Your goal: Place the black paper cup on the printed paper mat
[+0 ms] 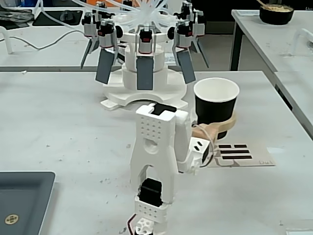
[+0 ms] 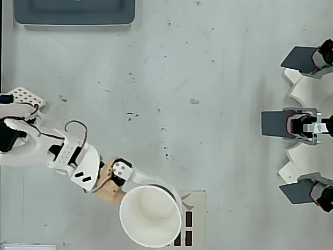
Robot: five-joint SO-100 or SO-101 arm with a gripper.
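Black paper cup (image 1: 215,108) shows no readable label.

The fixed view faces forward from behind the arm (image 1: 156,161); the overhead looks straight down.

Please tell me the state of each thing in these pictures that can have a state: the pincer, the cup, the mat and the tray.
pincer: shut on the black paper cup, fingers around its wall.
black paper cup: upright, empty, held over the near part of the mat.
printed paper mat: flat on the table, partly covered by the cup in the overhead view.
dark grey tray: lying flat, nothing visible in it.
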